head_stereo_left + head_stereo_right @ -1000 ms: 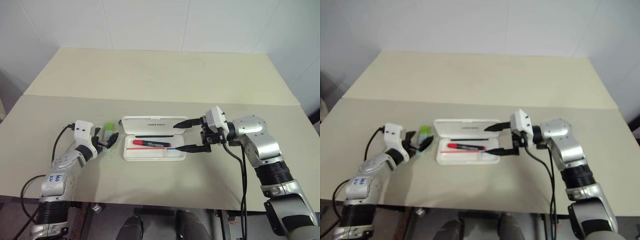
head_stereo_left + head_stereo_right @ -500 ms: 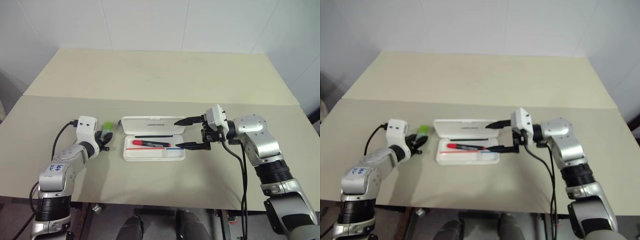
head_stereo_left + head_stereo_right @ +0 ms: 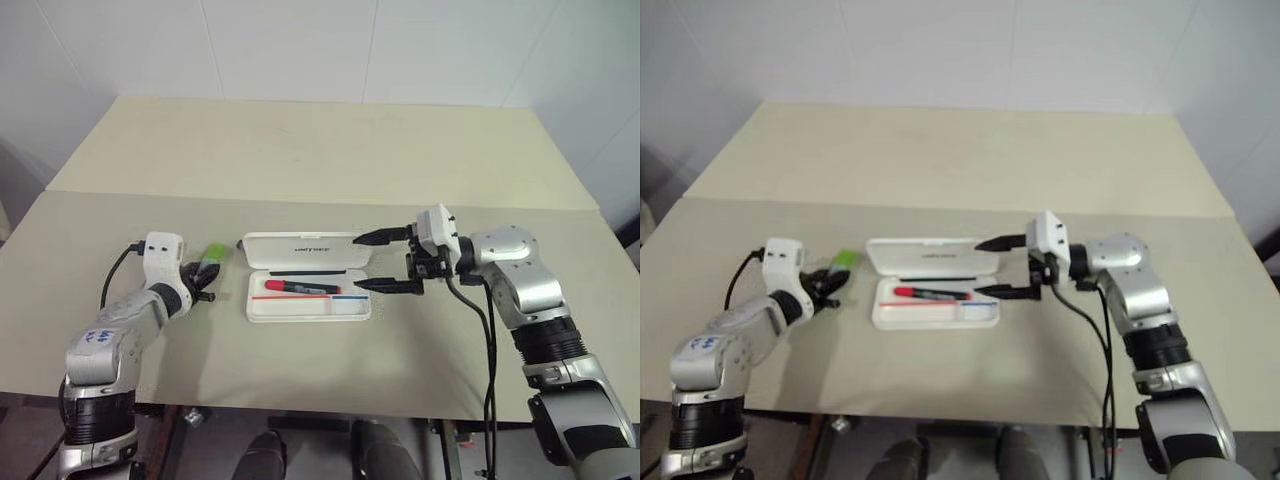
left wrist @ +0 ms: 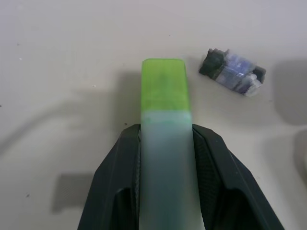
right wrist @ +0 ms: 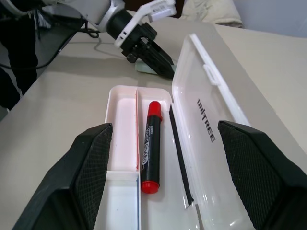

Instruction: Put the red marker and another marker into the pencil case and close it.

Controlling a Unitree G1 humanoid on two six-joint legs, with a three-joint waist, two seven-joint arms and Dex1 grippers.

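— Where was the green marker [image 4: 166, 139]?
— Pinched in the left gripper [image 3: 203, 281], long axis running out past the fingertips, left of the open pencil case [image 3: 308, 297].
— And the right gripper [image 3: 380, 262]?
— Spread wide at the case's right end; the red marker [image 3: 302, 287] lay inside.
— Surroundings?
— Beige table [image 3: 320, 160], white walls.

The white pencil case [image 3: 308, 292] lay open on the table, lid tipped back, the red marker [image 3: 302, 287] lying inside. Left of it, the pale green marker [image 4: 164, 143] was pinched between black fingers.
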